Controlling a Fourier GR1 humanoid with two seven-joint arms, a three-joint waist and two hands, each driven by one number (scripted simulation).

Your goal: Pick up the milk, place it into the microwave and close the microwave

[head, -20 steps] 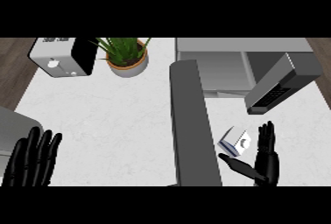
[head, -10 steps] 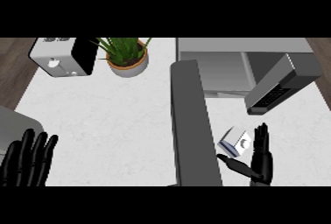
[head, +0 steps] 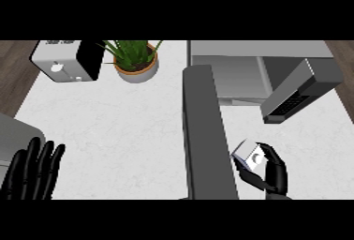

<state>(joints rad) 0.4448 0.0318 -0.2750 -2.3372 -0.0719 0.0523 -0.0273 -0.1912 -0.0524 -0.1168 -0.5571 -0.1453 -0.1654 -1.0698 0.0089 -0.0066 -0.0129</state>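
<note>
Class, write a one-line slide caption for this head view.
Black right hand curled round small white milk carton on white counter, near open grey microwave.

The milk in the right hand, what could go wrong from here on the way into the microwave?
1. The right hand curls round only part of the milk, so the carton may tilt or slip as it lifts.
2. The open microwave door juts out over the counter to the left of the carton; a path too far left could clip it.
3. The long dark bar lies right beside the carton and could be bumped.
</note>
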